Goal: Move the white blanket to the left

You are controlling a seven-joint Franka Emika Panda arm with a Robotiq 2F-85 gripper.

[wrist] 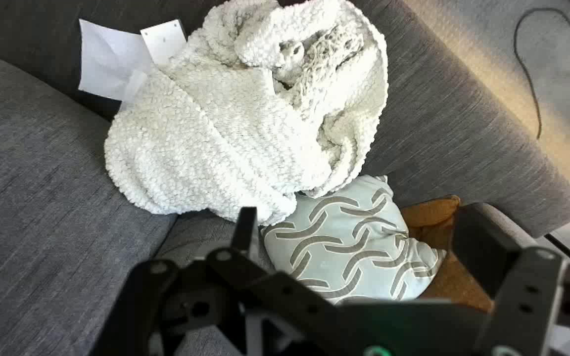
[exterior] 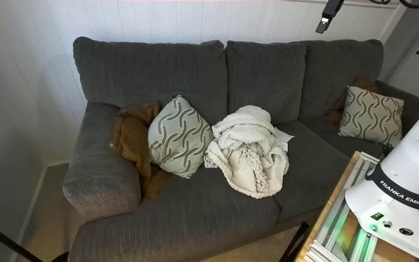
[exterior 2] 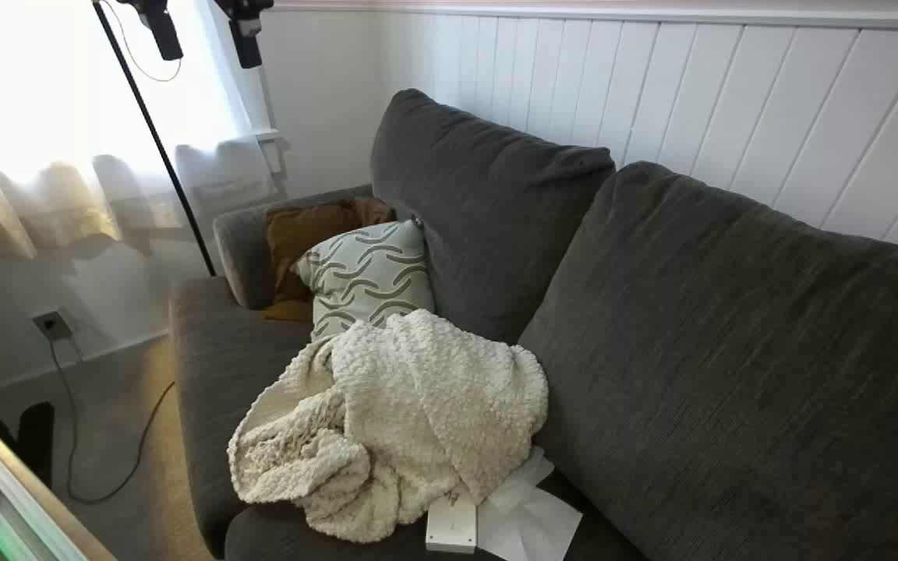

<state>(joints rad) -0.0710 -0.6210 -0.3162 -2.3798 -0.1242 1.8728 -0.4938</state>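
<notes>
The white blanket (exterior: 247,153) lies bunched in a fluffy heap on the middle of the grey sofa. It also shows in an exterior view (exterior 2: 410,405) and in the wrist view (wrist: 225,128). Its edge meets the patterned pillow beside it. My gripper (wrist: 364,242) is open, its two fingers wide apart with nothing between them. It hangs high above the sofa, apart from the blanket, and its two fingers (exterior 2: 211,59) show at the top of an exterior view. A black finger (exterior: 324,23) also shows at the top edge in an exterior view.
The patterned pillow (exterior: 180,138) and a brown cushion (exterior: 135,134) sit by the sofa arm (exterior: 102,167). White papers (exterior 2: 531,522) and a small white box (exterior 2: 451,523) lie beside the blanket. Another patterned pillow (exterior: 371,114) is at the far end. Back cushions (exterior: 267,78) stand behind.
</notes>
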